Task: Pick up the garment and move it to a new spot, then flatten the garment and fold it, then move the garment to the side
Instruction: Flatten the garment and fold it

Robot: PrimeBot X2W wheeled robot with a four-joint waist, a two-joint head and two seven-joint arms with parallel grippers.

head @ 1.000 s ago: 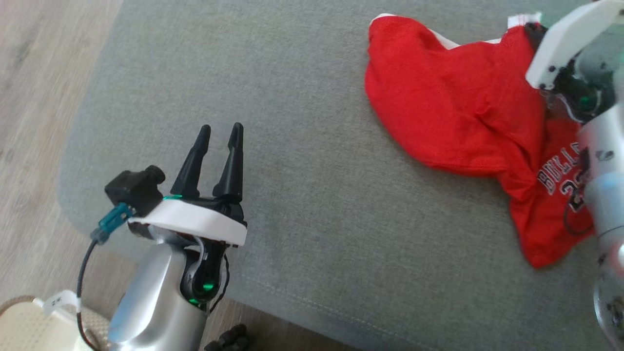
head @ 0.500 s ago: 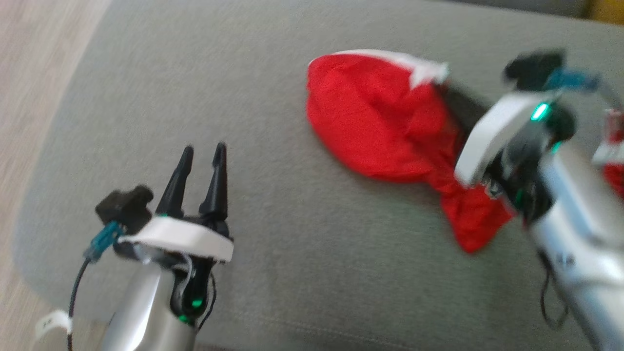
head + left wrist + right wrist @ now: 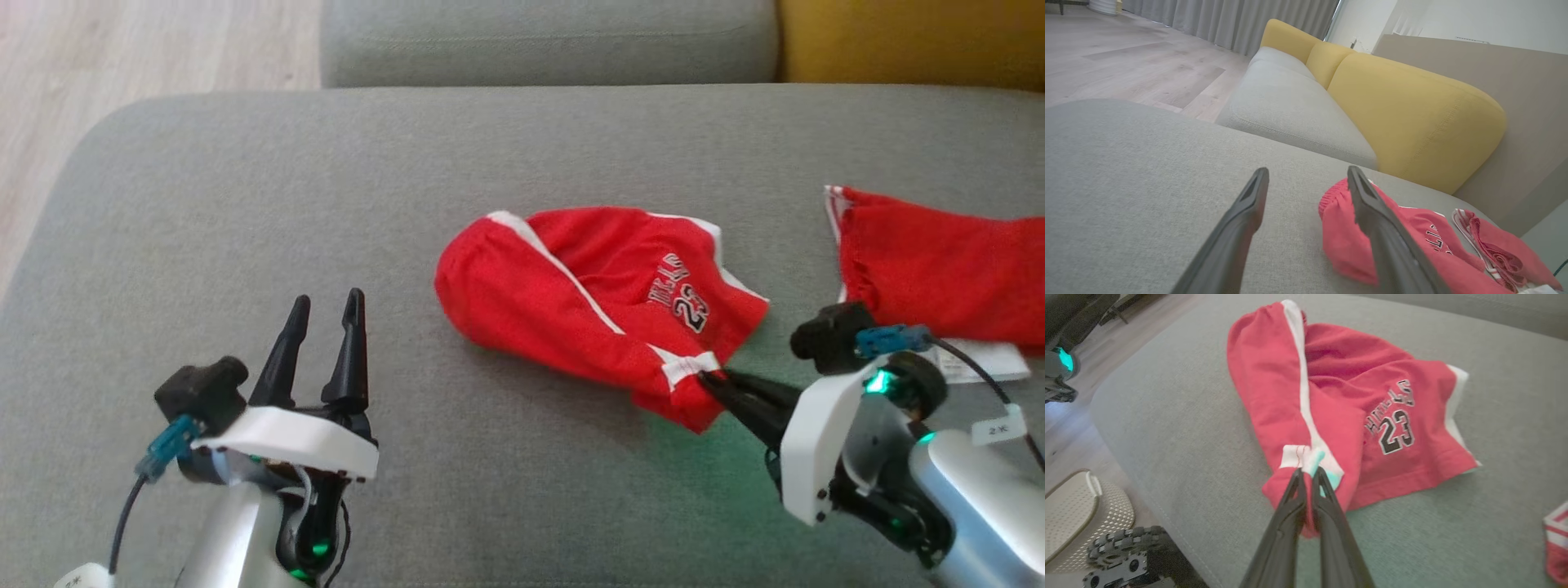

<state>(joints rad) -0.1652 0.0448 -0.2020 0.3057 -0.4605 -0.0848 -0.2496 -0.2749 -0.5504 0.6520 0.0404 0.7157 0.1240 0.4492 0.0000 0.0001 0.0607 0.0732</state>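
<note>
Nearest me, my left hand (image 3: 328, 298) hovers over the grey cushion (image 3: 245, 204), fingers spread wide. My right hand (image 3: 707, 377) is pinched tight on the white-trimmed hem corner of the red garment (image 3: 563, 310) (number 23 showing), which lies crumpled mid-cushion. Farther right lies another red piece (image 3: 939, 261).

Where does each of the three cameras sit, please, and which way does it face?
Head view: on the head, looking forward and down at the grey cushion and red garment; left gripper open lower left, right gripper pinching the garment's hem.
Left wrist view: on the left wrist, looking along its spread fingers towards the yellow backrest.
Right wrist view: on the right wrist, looking down its closed fingers at the hem.
All three share the red garment.
</note>
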